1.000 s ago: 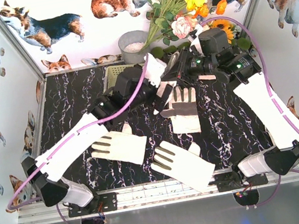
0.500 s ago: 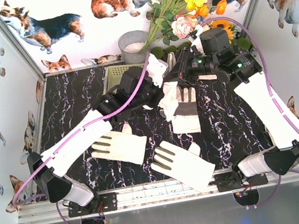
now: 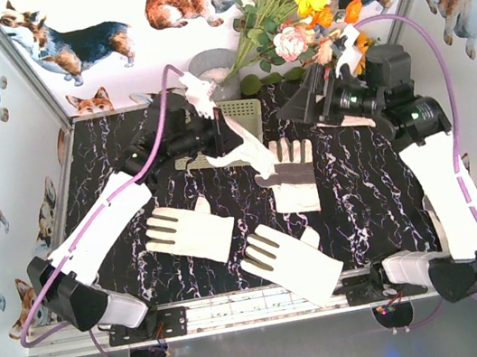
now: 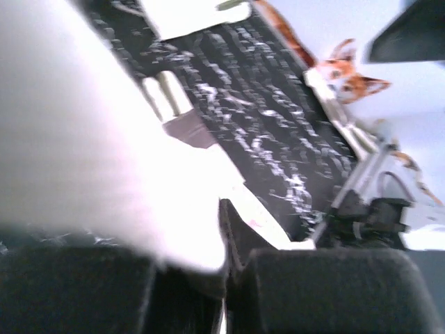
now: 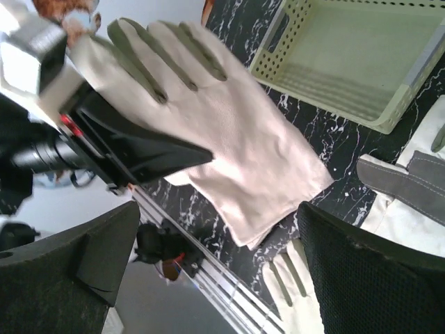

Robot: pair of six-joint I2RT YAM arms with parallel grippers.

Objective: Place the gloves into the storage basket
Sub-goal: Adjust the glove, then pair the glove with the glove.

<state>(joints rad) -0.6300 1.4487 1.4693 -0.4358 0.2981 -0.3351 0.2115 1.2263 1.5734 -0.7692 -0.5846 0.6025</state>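
Held glove [image 3: 241, 152] hangs in the air just beside storage basket [image 3: 244, 111], not yet over it. Soft, light fabric, prob. floppy; cuff seems best place to pinch. Left gripper [image 3: 217, 134] is clamped on it. Right gripper [image 5: 219, 212] fingers wide, w/ nothing between.

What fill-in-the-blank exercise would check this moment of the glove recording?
1. The left gripper is ____ on a glove lifted off the table.
2. The storage basket is ____ inside.
3. ____ gloves lie flat on the table.
4. The right gripper has its jaws ____, gripping nothing.

Missing words: shut; empty; several; open.
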